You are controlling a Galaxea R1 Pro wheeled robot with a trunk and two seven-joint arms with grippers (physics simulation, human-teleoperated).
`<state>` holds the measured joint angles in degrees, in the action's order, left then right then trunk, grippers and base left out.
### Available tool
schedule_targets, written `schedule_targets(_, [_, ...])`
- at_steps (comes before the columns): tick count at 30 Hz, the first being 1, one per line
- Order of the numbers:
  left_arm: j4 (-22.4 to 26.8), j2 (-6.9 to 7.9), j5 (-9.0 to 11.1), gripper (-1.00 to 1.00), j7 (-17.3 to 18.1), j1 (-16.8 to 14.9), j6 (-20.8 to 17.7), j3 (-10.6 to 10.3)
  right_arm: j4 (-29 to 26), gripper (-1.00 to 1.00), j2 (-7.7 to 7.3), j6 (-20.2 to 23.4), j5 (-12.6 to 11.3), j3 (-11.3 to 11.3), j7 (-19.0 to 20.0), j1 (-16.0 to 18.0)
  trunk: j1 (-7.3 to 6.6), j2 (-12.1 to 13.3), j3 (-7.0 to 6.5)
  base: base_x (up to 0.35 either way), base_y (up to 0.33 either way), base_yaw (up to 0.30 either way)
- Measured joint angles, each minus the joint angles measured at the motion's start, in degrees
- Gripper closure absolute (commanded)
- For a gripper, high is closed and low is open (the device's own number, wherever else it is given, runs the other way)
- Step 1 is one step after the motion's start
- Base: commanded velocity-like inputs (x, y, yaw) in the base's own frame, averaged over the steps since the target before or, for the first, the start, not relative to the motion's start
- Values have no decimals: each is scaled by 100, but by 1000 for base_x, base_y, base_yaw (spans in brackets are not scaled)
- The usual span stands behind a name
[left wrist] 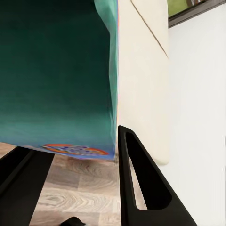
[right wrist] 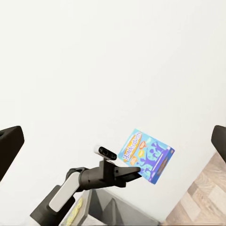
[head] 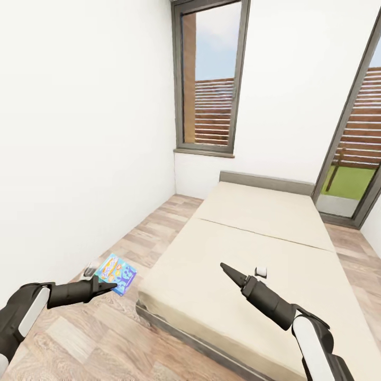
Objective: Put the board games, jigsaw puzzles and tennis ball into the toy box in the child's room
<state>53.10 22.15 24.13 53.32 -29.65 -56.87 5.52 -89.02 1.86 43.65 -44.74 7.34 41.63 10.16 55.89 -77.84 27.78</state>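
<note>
A small blue board game (head: 116, 272) hangs over the wood floor, left of the bed (head: 264, 233), with my left gripper (head: 108, 286) shut on its lower edge. In the left wrist view the box's teal face (left wrist: 56, 75) fills the upper left, above the black fingers (left wrist: 141, 179). The right wrist view looks across at that same blue game (right wrist: 147, 155) on the tip of the left arm, against the white wall. My right gripper (head: 226, 269) hovers over the beige mattress, open and holding nothing. A grey tray edge (right wrist: 110, 212), possibly the toy box, shows below the left arm.
A white wall runs close along the left. A tall dark-framed window (head: 211, 79) stands at the far end and a glass door (head: 354, 169) at the right. A strip of wood floor (head: 106, 328) lies between wall and bed.
</note>
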Motion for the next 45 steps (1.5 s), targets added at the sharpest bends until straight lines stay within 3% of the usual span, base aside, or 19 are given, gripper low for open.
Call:
schedule_targets(14, [-1, 0, 31, 100, -4, -2, 6, 32, -1, -100, 34, -5, 2, 1, 8, -3, -308, 562, -252, -4, -4, 61])
schedule_targets(19, [60, -162, 58, 100, -162, -18, 161, 194, 160, -100, -123, -174, 179, 162, -152, -17, -308, 562, -251, 0, 0, 0])
schedule_targets(24, [34, -222, 88, 100, 3, 16, 37, 127, 191, -100, 16, -305, 342, 308, -285, -53, -308, 562, -251, 0, 0, 0])
schedule_targets(29, [-51, -234, 228, 100, 71, 16, 13, 125, 195, -100, 36, -302, 340, 308, -283, -54, -308, 562, -251, 0, 0, 0])
schedule_targets(45, [-60, -273, 327, 100, 242, 16, 24, 241, 254, -100, -67, -308, 329, 333, -306, -45, -308, 561, -252, 0, 21, 0])
